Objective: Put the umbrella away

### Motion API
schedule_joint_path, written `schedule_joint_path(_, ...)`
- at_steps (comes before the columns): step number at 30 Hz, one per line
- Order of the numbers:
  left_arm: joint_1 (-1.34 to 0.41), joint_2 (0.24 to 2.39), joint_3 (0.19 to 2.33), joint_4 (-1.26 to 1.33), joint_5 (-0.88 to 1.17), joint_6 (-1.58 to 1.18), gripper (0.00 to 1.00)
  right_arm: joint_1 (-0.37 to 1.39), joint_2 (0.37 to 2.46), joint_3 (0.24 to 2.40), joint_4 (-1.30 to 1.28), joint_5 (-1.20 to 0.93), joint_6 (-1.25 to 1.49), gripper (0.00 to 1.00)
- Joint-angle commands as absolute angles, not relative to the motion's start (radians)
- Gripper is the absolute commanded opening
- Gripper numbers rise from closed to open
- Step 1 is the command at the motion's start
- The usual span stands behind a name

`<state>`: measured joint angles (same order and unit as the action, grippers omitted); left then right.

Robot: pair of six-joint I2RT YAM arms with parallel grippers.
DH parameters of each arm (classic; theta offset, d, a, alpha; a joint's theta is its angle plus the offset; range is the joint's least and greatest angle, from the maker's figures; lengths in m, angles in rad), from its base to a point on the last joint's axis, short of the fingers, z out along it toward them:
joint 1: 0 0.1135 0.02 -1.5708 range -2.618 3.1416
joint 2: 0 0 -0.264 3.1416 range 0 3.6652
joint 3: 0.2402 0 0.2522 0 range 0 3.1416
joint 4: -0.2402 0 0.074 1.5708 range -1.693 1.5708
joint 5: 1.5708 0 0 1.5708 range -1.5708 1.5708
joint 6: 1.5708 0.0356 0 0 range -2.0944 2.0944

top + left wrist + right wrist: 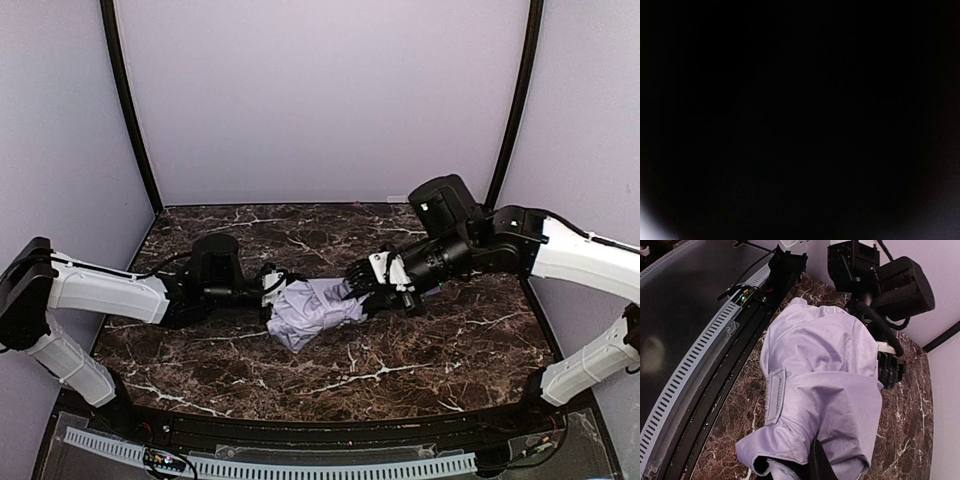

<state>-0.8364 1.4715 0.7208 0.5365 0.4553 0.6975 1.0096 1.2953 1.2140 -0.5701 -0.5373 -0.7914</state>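
Note:
The umbrella lies folded into a crumpled lavender-white bundle at the middle of the dark marble table. My left gripper is pushed into its left end, fingers hidden under the fabric, shut on the umbrella. The left wrist view is fully black, its lens covered. My right gripper meets the bundle's right end. In the right wrist view the umbrella fills the centre, its fastening strap lying flat on the side. My right gripper is shut on the fabric, with one black finger showing.
A black rail with a slotted grey cable duct runs along the table's near edge, shown too as the duct in the right wrist view. Black frame posts and pale walls enclose the back and sides.

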Motion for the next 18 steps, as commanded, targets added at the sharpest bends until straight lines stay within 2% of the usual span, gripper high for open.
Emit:
schedule_joint_path(1,-0.741,1.597,0.82,0.729,0.33,0.75,0.0,1.139,1.384,1.166,-0.573,-0.799,-0.878,0.0)
schedule_joint_path(5,-0.735,1.658,0.911,0.704,0.399,0.785,0.0,1.144,1.438,1.033,-0.568,-0.759,-0.861,0.0)
schedule_joint_path(9,-0.736,1.64,0.919,0.653,0.49,0.788,0.0,1.126,1.484,0.876,-0.362,-0.729,-0.712,0.0)
schedule_joint_path(13,-0.736,1.606,0.835,0.678,0.463,0.782,0.0,1.066,1.533,0.745,-0.117,-0.735,-0.461,0.0)
schedule_joint_path(18,-0.736,1.624,0.793,0.72,0.41,0.786,0.0,1.037,1.645,0.688,0.017,-0.707,-0.294,0.0)
